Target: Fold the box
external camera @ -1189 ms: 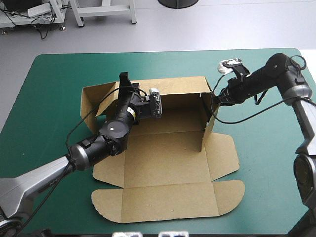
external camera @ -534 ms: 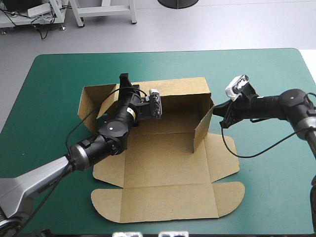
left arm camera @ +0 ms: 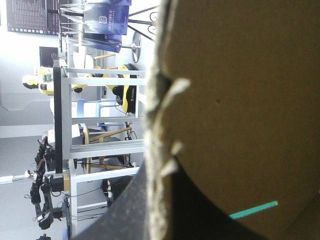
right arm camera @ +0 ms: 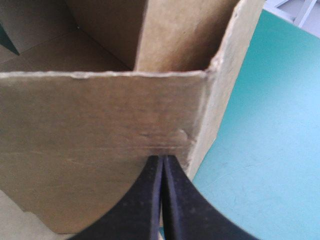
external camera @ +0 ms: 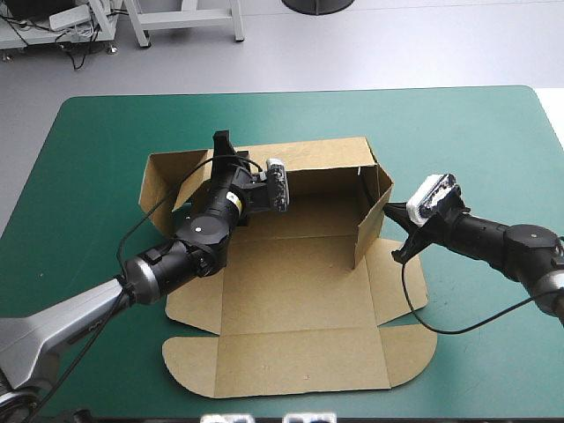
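The brown box lies in the middle of the teal-green table with its back wall and right wall raised. Its front lid lies flat. My left gripper is left of the back wall's middle, shut on its top edge. In the left wrist view the board fills the right half of the picture, with one black finger beside its edge. My right gripper is shut, low outside the right wall. Its tips touch that wall near the corner.
A rounded side flap lies flat on the cover under my right arm. Bare teal-green cover stretches to the right of the box and along the far edge. The left flap stands tilted outward at the rear left.
My right gripper came down from the rear right corner toward the near side and now sits low against the right wall's outside. That wall leaned inward, then stood up again. The left arm has not moved.
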